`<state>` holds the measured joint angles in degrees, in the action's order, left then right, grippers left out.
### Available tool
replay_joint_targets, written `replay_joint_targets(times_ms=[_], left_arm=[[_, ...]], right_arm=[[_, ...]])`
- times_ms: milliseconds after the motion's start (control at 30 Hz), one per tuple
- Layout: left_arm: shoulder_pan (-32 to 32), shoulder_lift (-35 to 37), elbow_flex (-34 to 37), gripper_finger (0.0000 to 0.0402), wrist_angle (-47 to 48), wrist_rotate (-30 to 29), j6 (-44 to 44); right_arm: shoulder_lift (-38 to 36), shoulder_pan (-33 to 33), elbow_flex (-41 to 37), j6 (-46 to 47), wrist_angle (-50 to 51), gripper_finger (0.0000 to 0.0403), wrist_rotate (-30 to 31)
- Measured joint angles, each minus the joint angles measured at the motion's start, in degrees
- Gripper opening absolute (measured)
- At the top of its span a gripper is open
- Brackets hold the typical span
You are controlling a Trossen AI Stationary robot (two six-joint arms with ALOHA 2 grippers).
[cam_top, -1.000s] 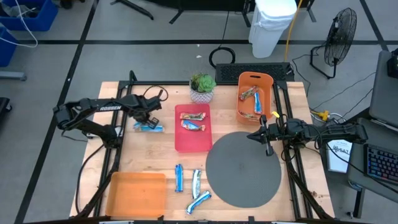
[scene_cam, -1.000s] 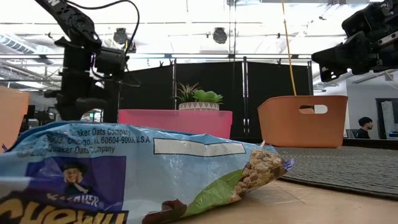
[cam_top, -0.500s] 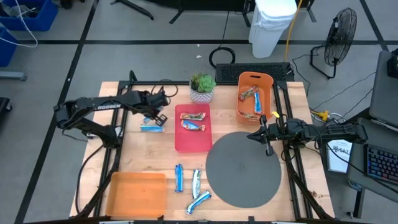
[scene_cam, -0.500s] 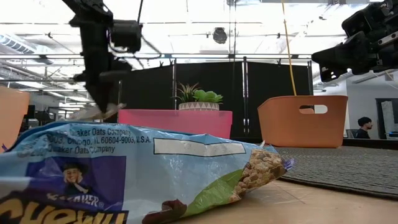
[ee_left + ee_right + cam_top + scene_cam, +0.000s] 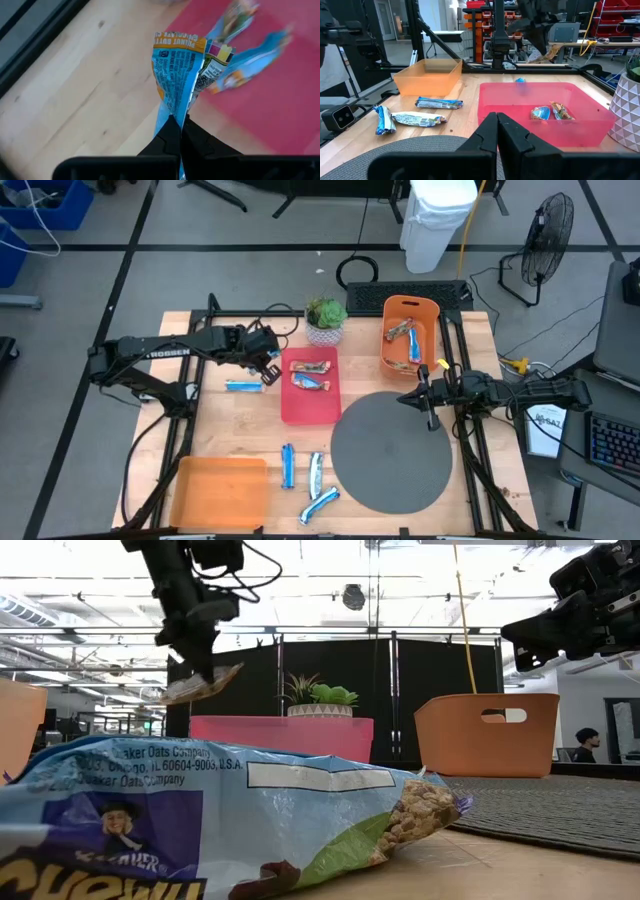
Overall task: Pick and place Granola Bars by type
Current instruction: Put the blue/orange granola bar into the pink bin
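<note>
High: we look straight down | Low: we sit level on the table (image 5: pixel 520 850) | Wrists: close, both facing the pink tray (image 5: pixel 520 107)

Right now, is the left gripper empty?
No. The left gripper is shut on the end of a granola bar, holding it in the air beside the red tray.

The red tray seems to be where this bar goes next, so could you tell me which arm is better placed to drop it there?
The left: its gripper holds a granola bar beside the red tray. The right gripper is shut, empty, over the grey mat.
</note>
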<state>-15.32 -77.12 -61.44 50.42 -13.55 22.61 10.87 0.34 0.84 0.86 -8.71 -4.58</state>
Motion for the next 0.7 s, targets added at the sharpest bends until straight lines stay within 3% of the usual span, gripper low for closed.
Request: replay_joint_targets(times_ms=[333, 700], left_arm=[[3.75, 0.0, -0.01, 0.0003, -9.65, 5.09, -3.07], [5.4, 0.0, -0.13, 0.0002, -11.13, 6.24, -4.38]], right_arm=[[0.01, 0.01, 0.0, -0.01, 0.0, 0.0, 0.0], [0.02, 0.02, 0.0, -0.02, 0.0, 0.0, 0.0]])
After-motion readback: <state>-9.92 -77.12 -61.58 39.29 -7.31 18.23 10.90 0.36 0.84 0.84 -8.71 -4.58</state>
